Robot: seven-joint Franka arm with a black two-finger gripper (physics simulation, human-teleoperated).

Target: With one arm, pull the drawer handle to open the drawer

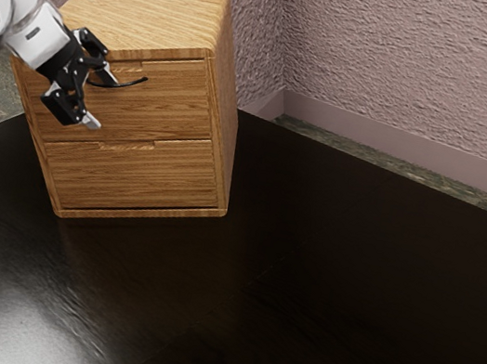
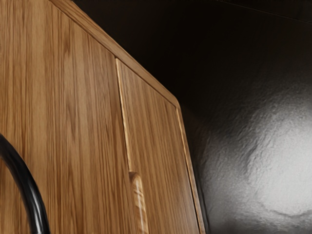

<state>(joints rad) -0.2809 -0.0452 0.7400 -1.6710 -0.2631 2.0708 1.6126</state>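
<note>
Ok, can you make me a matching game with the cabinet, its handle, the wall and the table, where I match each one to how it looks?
Things:
1 handle
2 wall
3 table
4 cabinet

Looks:
A light brown wood
B pinkish and bumpy
C thin, black and curved
D dark, shiny and flat

Pairs: 1-C, 2-B, 3-D, 4-A

handle [image 1: 127, 81] near end hidden behind jaws; in wrist view handle cut off by edge; arm [image 1: 13, 19] cropped.
</note>
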